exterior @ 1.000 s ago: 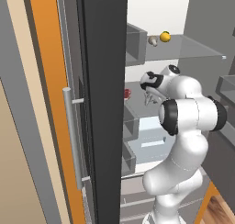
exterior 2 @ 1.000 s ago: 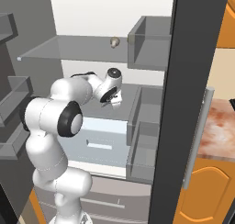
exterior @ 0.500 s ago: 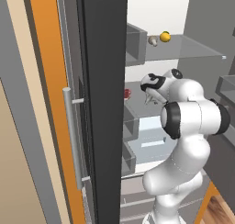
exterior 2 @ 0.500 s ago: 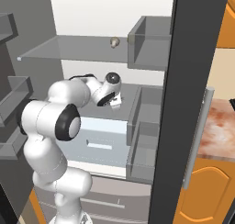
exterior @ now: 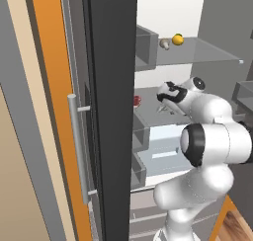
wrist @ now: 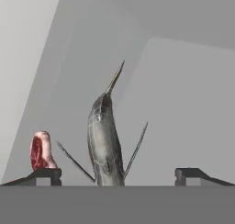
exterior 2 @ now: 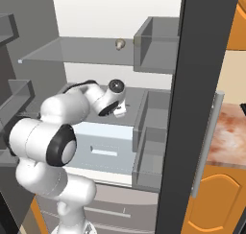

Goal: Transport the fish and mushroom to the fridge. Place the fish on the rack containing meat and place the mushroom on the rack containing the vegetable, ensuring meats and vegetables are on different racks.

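Fridge [exterior: 111,87] open, arm reaching in at lower shelf level, below the rack containing the vegetable [exterior: 212,52]. Jaws [wrist: 117,175] spread wide, tips well apart, pinching nothing. Fish [wrist: 106,142] lying on the grey shelf floor between the two tips, not touched by either, nearer the left tip in hand view, thin tail pointing away. Meat [wrist: 40,150] on same shelf, just beside the fish on its left in hand view; also seen as red chunk [exterior: 137,100] by door edge in left base view. On upper glass rack: mushroom [exterior: 165,44] just beside vegetable [exterior: 178,39], apart from meat & fish below.
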Tool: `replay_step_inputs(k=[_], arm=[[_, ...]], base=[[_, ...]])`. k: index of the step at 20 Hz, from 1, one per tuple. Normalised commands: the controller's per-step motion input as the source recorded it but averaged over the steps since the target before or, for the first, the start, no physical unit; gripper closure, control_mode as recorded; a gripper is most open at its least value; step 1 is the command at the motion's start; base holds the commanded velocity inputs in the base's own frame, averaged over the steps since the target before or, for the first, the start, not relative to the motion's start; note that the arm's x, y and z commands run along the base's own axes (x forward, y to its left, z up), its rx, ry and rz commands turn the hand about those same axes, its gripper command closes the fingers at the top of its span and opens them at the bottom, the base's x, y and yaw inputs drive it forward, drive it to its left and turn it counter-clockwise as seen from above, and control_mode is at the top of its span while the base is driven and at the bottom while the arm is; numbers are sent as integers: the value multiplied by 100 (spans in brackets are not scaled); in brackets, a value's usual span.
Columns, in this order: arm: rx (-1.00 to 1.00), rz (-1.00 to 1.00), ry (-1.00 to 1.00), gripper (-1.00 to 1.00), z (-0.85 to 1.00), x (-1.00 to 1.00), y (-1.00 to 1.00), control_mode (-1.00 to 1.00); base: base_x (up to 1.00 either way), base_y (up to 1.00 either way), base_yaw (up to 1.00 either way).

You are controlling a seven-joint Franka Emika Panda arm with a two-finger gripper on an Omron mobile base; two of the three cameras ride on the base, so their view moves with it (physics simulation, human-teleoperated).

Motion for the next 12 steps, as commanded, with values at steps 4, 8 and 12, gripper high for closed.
replay_step_inputs(k=[4,8,12], arm=[[0,0,-1,-100,31,-72,3,-100],[-1,0,-5,-100,51,-76,9,-100],[-3,0,0,-100,87,-88,3,-100]], base=[[0,0,0],[0,0,0],[0,0,0]])
